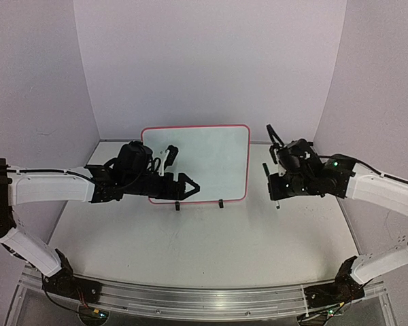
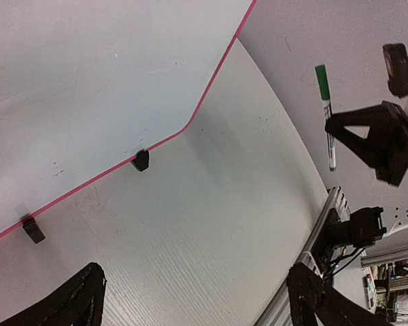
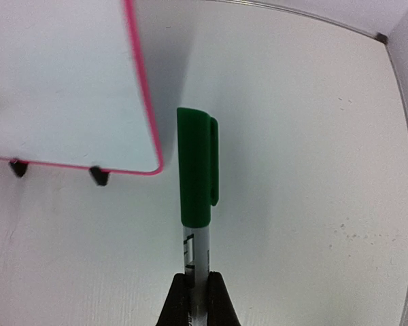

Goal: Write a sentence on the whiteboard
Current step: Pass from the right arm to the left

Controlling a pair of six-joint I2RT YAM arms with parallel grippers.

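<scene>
Your right tool (image 3: 197,288) is clamped on the marker (image 3: 193,251), with the green cap (image 3: 196,163) on and pointing ahead of the fingers. The board (image 1: 211,159) stands upright on the counter (image 1: 204,251), ahead and to the left of that tool, clear of it. Your left tool (image 1: 189,186) hangs with its jaws wide apart and nothing between them, just in front of the board's lower edge. No sentence shows on the board, so I judge the writing not begun: uncapping comes first, then every word.
</scene>
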